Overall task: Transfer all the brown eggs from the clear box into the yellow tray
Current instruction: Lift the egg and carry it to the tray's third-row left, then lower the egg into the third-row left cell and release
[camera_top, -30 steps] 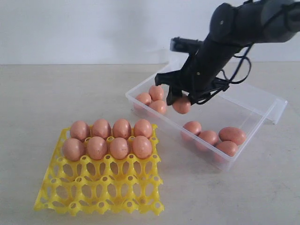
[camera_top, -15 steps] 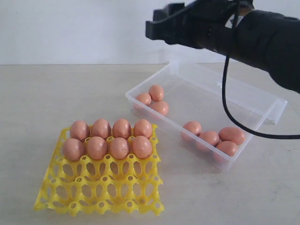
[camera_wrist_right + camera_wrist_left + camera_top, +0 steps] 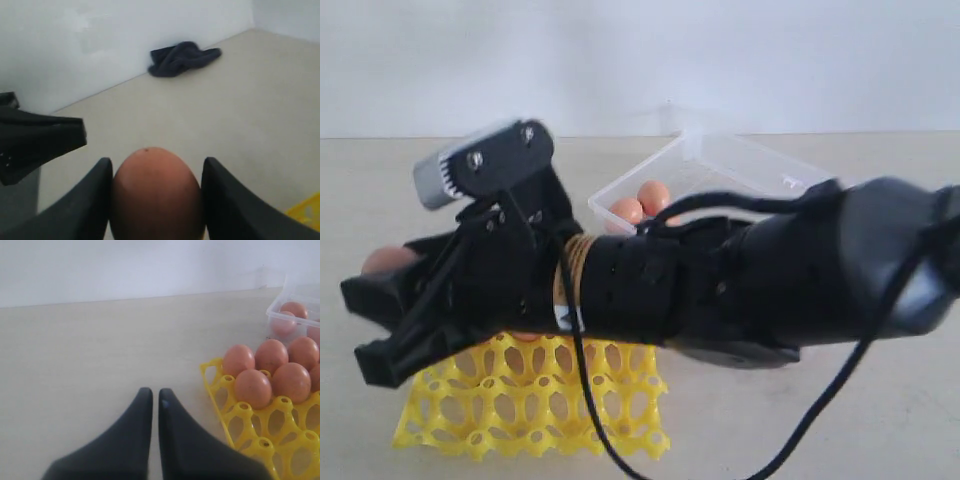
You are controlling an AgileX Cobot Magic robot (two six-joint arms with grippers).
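Observation:
My right gripper (image 3: 365, 325) reaches across to the left, high beside the yellow tray (image 3: 525, 400), and is shut on a brown egg (image 3: 155, 195) whose end peeks out (image 3: 385, 260). The arm hides the back of the tray in the exterior view. In the left wrist view several brown eggs (image 3: 252, 387) sit in the tray (image 3: 260, 435) cups. The clear box (image 3: 720, 165) stands behind, with eggs (image 3: 640, 200) showing at its near-left corner. My left gripper (image 3: 152, 392) is shut and empty over bare table beside the tray.
A dark cloth (image 3: 182, 57) lies on the table by the wall in the right wrist view. A dark arm part (image 3: 35, 140) shows at that view's edge. A cable (image 3: 590, 420) hangs from the right arm over the tray.
The right arm has swung the egg from above the clear box, leftward and up, to beside the tray. It now hides the tray's eggs and most of the box.

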